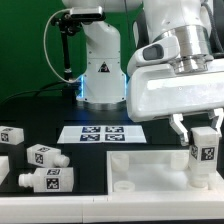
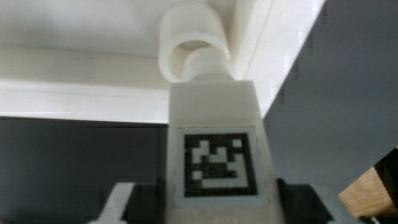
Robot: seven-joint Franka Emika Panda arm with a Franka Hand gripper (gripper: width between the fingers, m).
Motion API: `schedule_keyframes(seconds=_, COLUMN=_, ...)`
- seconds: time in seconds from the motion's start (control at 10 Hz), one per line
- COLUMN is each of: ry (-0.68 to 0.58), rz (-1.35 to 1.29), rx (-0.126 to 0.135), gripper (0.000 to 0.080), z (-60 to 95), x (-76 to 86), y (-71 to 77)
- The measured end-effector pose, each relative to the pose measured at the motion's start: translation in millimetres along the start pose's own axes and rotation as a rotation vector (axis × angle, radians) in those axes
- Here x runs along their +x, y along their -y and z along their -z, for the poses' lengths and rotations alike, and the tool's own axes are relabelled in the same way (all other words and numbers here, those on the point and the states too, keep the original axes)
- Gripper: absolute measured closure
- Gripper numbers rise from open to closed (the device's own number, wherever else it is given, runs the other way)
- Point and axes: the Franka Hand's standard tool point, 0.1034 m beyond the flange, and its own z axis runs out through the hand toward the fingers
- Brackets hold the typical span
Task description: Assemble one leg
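Our tool [image 1: 202, 134] clasps the leg [image 1: 204, 154] upright at the tray [image 1: 130, 160] corner. We hold it plumb, centre its peg [image 2: 192, 50] there, and press gently before twisting.

The table [image 1: 85, 165] is black. On the exterior view's left, four white blocks lie on it, each apart from the others: the first leg [image 1: 12, 137] at the edge, the second leg [image 1: 43, 155] near it, the third leg [image 1: 50, 180] closest to the camera, and a fourth leg partly cut off by the view's left edge. The marker board [image 1: 100, 132] lies flat in the middle. The tray [image 1: 140, 156] lies at the exterior view's right, and my base [image 1: 100, 85] stands behind the board.
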Motion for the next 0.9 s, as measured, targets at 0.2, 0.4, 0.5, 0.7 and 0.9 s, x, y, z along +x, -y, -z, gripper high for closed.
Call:
schedule_keyframes(seconds=0.2, ry=-0.004, rz=0.001, rx=-0.001, gripper=0.0514, z=-0.2, x=0.3, y=-0.3)
schedule_keyframes(seconds=0.4, ry=0.001, rz=0.007, rx=-0.004, gripper=0.0514, z=-2.6, x=-2.8, y=-3.4)
schedule_keyframes(seconds=0.5, ry=0.006, rz=0.007, rx=-0.003, gripper=0.0514, z=-5.0, x=-5.4, y=-3.4)
schedule_keyframes(seconds=0.7, ry=0.015, rz=0.006, rx=-0.003, gripper=0.0514, z=-9.9, x=-10.3, y=-3.8)
schedule_keyframes(seconds=0.9, ry=-0.010, rz=0.006, rx=-0.007, gripper=0.0514, z=-12.8, x=-6.1, y=-3.8)
